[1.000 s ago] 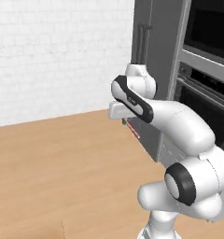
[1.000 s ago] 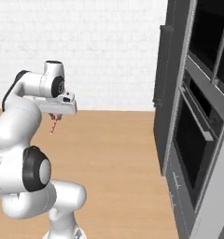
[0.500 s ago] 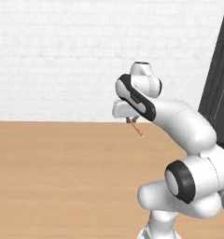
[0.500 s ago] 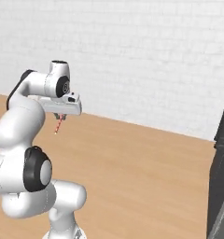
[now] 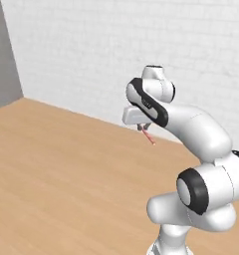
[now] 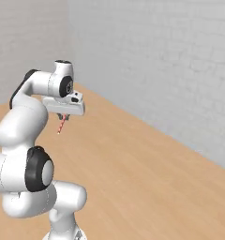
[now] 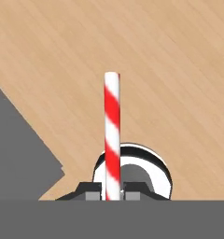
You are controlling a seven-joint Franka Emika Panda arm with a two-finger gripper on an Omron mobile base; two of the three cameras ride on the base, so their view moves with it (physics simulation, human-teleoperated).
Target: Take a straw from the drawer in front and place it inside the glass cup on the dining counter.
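1 straw (image 7: 112, 135), red-and-white striped, is pinched between the closed fingertips (image 7: 91, 193) of the gripper (image 7: 112, 192). It is held in mid-air above a wood floor (image 5: 57, 169), w/ a white brick wall (image 6: 170, 61) behind.

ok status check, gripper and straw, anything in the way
Gripper shut on the straw. Straw red-and-white striped, sticking straight out between the fingertips. Wood floor and white brick wall ahead, nothing close.
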